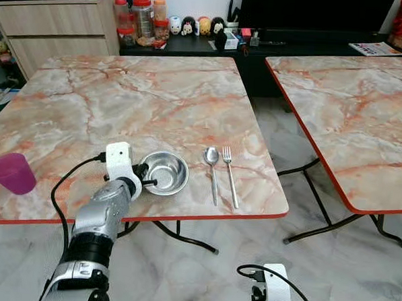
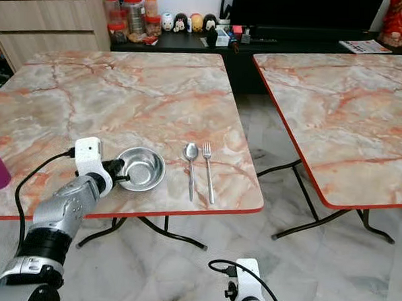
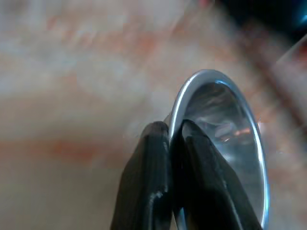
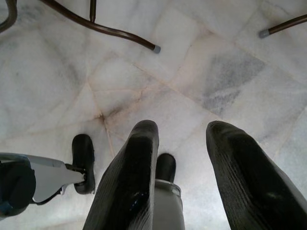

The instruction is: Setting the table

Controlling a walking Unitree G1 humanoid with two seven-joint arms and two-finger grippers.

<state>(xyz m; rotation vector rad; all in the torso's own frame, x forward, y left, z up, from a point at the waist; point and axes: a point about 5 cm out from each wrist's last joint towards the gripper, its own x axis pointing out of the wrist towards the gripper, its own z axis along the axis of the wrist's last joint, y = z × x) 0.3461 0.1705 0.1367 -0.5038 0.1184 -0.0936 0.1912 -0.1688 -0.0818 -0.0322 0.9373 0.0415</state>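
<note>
- No text, label, brand, number or sign legible in any view.
- Jars [image 1: 142, 16] on the sideboard: labels too small to read.
- Printed sheet [image 1: 375, 48] on the far dark cabinet: print blurred, not readable.

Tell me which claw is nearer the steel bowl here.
Left. The left claw is shut on the steel bowl at its rim, just above the table. The right claw hangs open below the table edge, over the floor.
</note>
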